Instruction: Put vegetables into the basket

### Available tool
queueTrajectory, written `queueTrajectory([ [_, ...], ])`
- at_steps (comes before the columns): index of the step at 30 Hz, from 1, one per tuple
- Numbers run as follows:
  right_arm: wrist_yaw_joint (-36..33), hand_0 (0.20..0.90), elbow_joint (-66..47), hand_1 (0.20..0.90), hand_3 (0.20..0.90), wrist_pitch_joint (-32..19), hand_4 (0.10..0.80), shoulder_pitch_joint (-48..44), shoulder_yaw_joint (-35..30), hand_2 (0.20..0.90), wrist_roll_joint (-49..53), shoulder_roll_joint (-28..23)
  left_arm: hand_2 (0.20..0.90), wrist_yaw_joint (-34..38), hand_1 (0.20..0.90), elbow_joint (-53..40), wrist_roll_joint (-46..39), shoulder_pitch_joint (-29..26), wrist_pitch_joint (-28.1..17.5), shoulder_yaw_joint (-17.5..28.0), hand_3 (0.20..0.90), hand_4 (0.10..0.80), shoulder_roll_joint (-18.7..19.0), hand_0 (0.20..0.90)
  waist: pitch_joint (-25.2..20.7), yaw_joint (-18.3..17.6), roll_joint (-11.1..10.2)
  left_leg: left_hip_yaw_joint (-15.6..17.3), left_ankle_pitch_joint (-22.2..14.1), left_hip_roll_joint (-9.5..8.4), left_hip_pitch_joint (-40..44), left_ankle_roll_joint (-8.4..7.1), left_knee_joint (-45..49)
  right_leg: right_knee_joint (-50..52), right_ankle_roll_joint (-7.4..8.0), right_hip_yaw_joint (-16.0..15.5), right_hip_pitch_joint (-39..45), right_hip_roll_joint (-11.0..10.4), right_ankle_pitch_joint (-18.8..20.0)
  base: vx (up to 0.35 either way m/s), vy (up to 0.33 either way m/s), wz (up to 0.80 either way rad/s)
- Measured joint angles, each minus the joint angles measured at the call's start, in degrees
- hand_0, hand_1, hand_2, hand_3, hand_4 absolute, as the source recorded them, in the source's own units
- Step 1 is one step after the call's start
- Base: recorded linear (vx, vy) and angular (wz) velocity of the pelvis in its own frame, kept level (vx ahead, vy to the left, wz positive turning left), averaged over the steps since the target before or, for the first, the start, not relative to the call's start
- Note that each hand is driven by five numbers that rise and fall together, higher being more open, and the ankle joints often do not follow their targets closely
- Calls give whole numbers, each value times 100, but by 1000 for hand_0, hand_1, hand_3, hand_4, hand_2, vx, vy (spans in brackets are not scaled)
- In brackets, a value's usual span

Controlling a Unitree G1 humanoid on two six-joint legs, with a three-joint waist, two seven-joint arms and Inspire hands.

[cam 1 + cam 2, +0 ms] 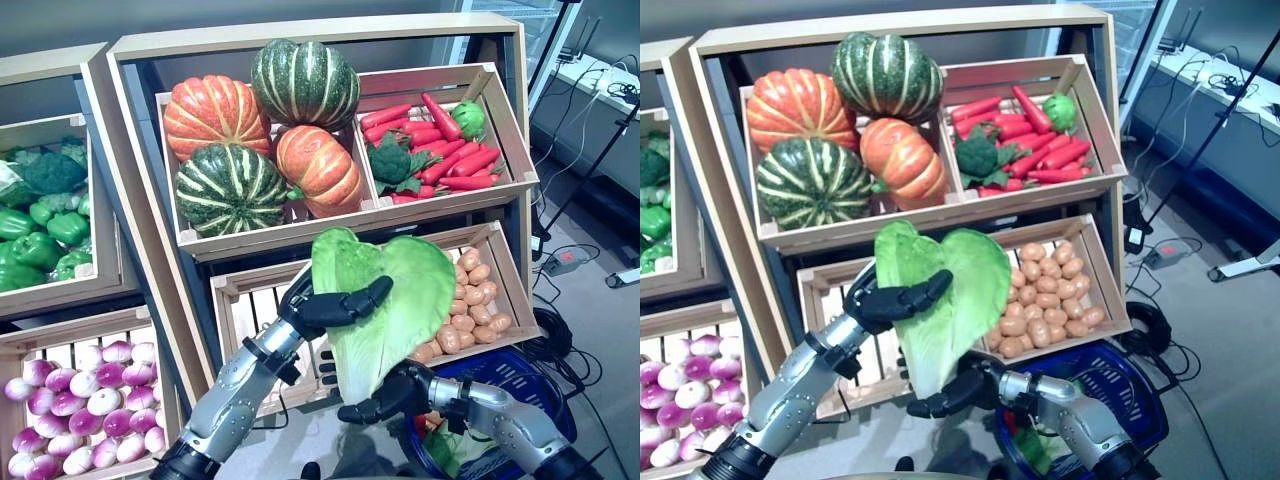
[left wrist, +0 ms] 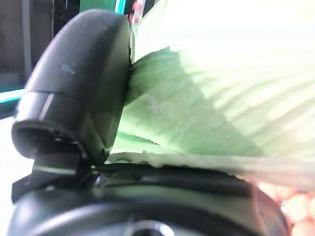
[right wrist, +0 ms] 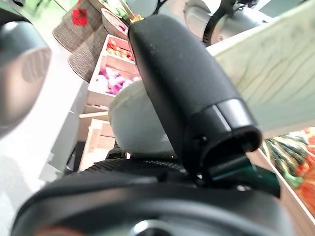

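Both hands meet on one big leafy cabbage (image 1: pixel 385 300), held up in front of the shelf's lower crates. Lowest and closest, the right hand (image 1: pixel 385 398) comes in under the pale stalk end; the right wrist view shows its thumb close to the whitish base, though whether the hand is cupping the stem, and how firmly the fingers close if so, is hard to judge. Higher up, the left hand (image 1: pixel 335 305) wraps across the front of the leaves, thumb and fingers curled round them, and the left wrist view confirms the thumb pressed onto the green ribbed leaf.

Support from below plus a clasp on the floppy top would probably keep the head from folding or slipping.

Just below and to the right of the cabbage, beside the right forearm, sits the blue basket (image 1: pixel 530 385) on the floor, with something green already inside. Behind the cabbage, the potato crate (image 1: pixel 475 295) occupies the shelf's lower right corner; pumpkins (image 1: pixel 260 140) and red peppers (image 1: pixel 440 140) fill the upper crates.

By my judgement, the cabbage is out of its crate and the lowering into the basket remains.
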Motion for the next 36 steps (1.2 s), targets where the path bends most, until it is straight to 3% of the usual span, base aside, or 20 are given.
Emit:
queueTrajectory([
  [1, 29, 900, 21, 900, 900, 0, 800, 0, 8, 900, 0, -7, 300, -1, 300, 0, -1, 0, 30, 0, 300, 400, -1, 300, -35, -9, 1, 1, -2, 0, 1, 2, 0, 0, 1, 2, 0, 0, -1, 0, 0, 0],
  [3, 66, 300, 30, 300, 300, 0, 400, -1, 8, 300, 0, -11, 300, -7, 300, 0, -50, -1, 67, 0, 300, 400, 14, 300, -70, -21, 4, 3, -4, 0, 2, 4, 0, 0, 1, 5, 0, 0, -1, 0, 0, 0],
  [16, 161, 300, 29, 300, 300, -21, 400, 12, 60, 300, -4, -43, 300, 3, 300, 5, -214, -2, 77, 96, 300, 400, 98, 300, -92, -59, 33, 12, -19, 0, 2, 26, 0, 0, -1, 12, -3, -2, -1, 0, 0, 0],
  [21, -99, 300, 29, 300, 300, -155, 400, 129, 58, 300, 16, 29, 300, 17, 300, 5, -82, -1, 76, 128, 300, 400, 101, 300, -104, -70, 54, 16, -19, -1, 2, 25, 0, 0, 1, 18, -6, -3, -3, 19, -8, 0],
  [22, -235, 300, 25, 300, 300, -218, 400, 192, 57, 300, 23, 78, 436, 40, 436, 6, -38, 1, 81, 132, 436, 491, 101, 436, -107, -79, 61, 18, -22, -1, 2, 28, -1, 0, 1, 19, -7, -3, -3, 0, 0, 0],
  [23, -381, 300, 20, 300, 300, -276, 400, 255, 53, 300, 24, 140, 900, 47, 900, 8, 22, 4, 87, 143, 900, 800, 105, 900, -109, -90, 65, 18, -28, 0, 0, 36, -1, 0, 0, 20, -8, -3, -4, 16, -30, 0],
  [32, -1629, 300, -154, 300, 300, -669, 400, 1389, -490, 300, 40, 466, 900, 28, 900, -27, 410, 681, 393, 440, 900, 800, 88, 900, -109, -132, 106, 136, -72, 12, -104, 54, -37, -1, -1, 134, -168, 1, -21, 8, -34, -7],
  [36, -2546, 300, 23, 300, 300, -1199, 400, 1834, -1110, 300, 587, 837, 900, 183, 900, -27, 516, 1015, 390, 690, 900, 800, 28, 900, -56, -144, 143, 156, -42, 12, -412, 39, 4, 28, 30, 170, -527, 7, 12, -267, -25, -5],
])
